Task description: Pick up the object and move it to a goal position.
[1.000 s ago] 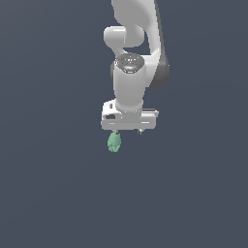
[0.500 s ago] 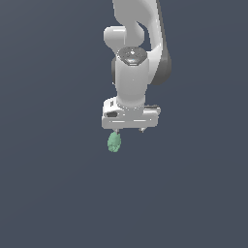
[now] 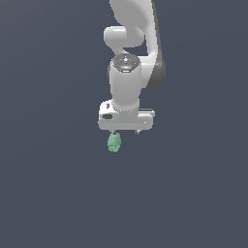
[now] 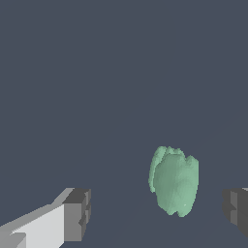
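Gripper point(image 4: 155, 215) fingers spread apart, nothing held; object point(image 3: 114, 143) lies just below its left side in the exterior view, off-centre between the pads, so closing may nudge it aside instead of gripping it.

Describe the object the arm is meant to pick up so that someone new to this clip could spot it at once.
Start at the white arm in the middle of the exterior view and follow it down to the gripper. Just beneath that, toward the exterior view's left, sits the object: a small, lumpy, oval blob. It is the only mint-green thing against the plain dark grey background.
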Tool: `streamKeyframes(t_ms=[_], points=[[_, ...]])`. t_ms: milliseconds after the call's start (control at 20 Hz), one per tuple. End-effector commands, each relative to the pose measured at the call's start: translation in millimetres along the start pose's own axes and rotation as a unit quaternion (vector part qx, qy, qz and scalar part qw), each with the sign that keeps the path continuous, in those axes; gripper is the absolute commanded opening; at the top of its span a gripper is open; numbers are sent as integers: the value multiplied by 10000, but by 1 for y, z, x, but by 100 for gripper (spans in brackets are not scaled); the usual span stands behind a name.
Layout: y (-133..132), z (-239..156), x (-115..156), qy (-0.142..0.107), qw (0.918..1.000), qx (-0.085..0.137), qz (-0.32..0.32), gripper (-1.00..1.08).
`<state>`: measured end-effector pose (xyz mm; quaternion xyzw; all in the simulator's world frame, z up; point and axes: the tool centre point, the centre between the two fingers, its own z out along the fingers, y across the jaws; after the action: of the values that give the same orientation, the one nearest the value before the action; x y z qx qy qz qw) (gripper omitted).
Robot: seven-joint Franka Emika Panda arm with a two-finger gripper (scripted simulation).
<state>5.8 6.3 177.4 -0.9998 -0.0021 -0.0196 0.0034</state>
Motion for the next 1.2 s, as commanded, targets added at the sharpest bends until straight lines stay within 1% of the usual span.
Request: streamKeyframes(t_ms=[0,200,400,800,1150], points=[[14,15,-7,-52,9997,-7,230,100],[38,41,-22,-136,9977,-29,656,100],[52,56,-31,-182,9958,-47,899,100],[54,63,-33,-193,9955,-51,926,100],[55,95,-36,-193,9953,-53,945,100]])
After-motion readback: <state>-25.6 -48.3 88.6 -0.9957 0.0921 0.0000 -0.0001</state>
